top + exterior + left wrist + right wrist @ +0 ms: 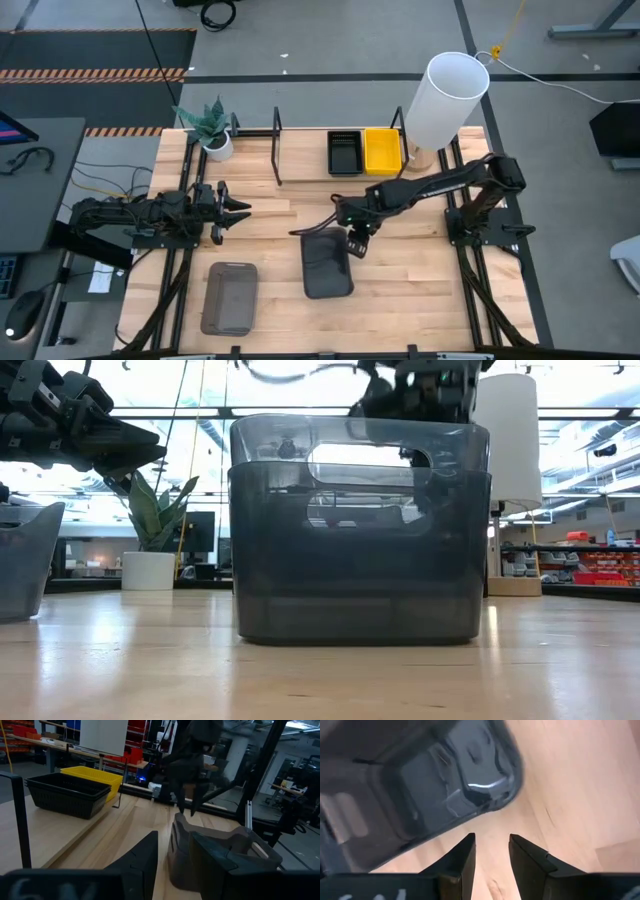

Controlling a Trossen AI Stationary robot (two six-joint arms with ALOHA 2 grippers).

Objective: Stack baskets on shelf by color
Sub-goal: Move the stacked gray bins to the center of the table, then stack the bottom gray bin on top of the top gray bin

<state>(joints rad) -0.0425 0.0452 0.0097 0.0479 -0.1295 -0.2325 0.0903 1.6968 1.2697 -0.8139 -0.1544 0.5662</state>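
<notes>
The right end effector (356,243), fingers parted and empty, hovers over the far rim of 2 nested grey baskets (327,264) mid-tabletop, and should straddle that rim squarely before closing; the left end effector (232,211) waits open.

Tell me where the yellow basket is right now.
In the high view the yellow basket sits on the shelf at the table's far edge, touching the black basket, with the white cylinder just beyond.
</notes>
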